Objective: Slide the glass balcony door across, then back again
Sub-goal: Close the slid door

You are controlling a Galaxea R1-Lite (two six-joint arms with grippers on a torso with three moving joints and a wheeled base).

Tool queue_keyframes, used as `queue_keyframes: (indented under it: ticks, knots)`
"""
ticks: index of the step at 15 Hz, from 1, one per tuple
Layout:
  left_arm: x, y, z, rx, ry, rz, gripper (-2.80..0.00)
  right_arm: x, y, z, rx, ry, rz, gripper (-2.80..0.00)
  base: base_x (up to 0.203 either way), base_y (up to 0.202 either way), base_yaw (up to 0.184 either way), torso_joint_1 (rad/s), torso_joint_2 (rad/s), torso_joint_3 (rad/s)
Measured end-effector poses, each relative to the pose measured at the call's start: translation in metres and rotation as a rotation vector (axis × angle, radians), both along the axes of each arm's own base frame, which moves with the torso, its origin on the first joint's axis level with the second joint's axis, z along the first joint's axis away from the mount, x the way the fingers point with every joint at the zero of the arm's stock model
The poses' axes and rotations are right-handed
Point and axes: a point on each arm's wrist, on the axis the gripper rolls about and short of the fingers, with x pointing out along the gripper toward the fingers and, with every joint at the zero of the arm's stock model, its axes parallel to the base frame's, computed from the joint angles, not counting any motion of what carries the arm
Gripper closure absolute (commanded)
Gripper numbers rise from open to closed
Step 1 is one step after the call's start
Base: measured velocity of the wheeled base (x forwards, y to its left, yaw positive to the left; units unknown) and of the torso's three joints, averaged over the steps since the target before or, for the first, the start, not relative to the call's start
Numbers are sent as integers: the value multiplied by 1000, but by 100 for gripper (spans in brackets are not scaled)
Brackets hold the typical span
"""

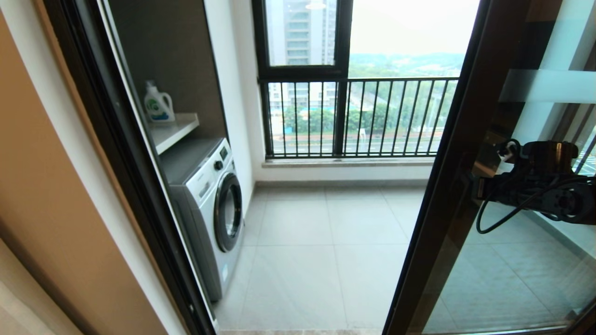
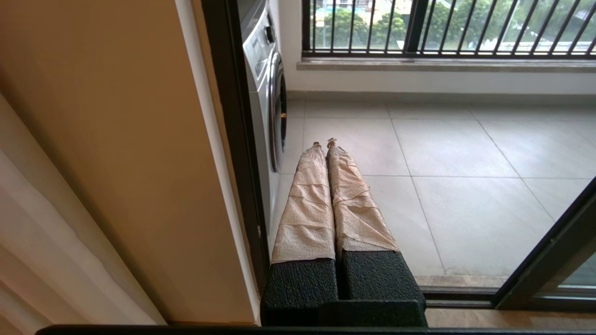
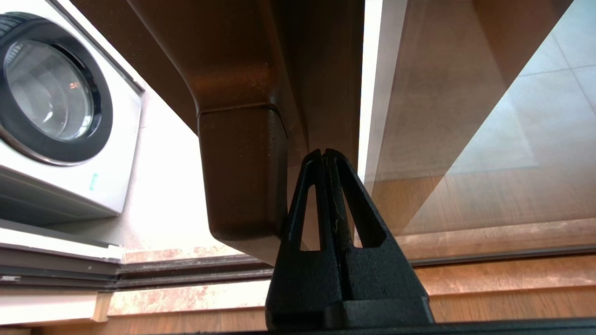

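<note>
The glass balcony door (image 1: 458,139) stands at the right of the doorway, its dark brown frame edge slanting down the head view, with a frosted band (image 1: 549,86) across the glass. My right gripper (image 1: 478,188) reaches in from the right and meets that frame at mid height. In the right wrist view the right gripper (image 3: 324,152) is shut with nothing in it, its tips against the brown frame (image 3: 326,70) beside a boxy dark handle (image 3: 242,172). My left gripper (image 2: 324,143), its fingers wrapped in tan tape, is shut and hangs low by the left jamb.
A white washing machine (image 1: 209,204) stands left on the balcony under a shelf with a detergent bottle (image 1: 158,104). The black-framed outer window with railing bars (image 1: 358,116) closes the far side. The dark left jamb (image 1: 125,163) and floor track (image 3: 186,272) border the opening.
</note>
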Motion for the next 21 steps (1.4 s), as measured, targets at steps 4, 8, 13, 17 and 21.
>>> queue_keyframes:
  ticks: [4,8,13,17,21]
  knots:
    - [0,0,0,0,0,0,0,2,9,0,9,1,15,0,0,0,0,0,0,0]
    - [0,0,0,0,0,0,0,2,14,-1,15,3,26,0,0,0,0,0,0,0]
    - [0,0,0,0,0,0,0,4,25,0,18,2,58,0,0,0,0,0,0,0]
    - [0,0,0,0,0,0,0,7,39,1,48,1,85,0,0,0,0,0,0,0]
    - [0,0,0,0,0,0,0,5,57,-2,42,-7,115,0,0,0,0,0,0,0]
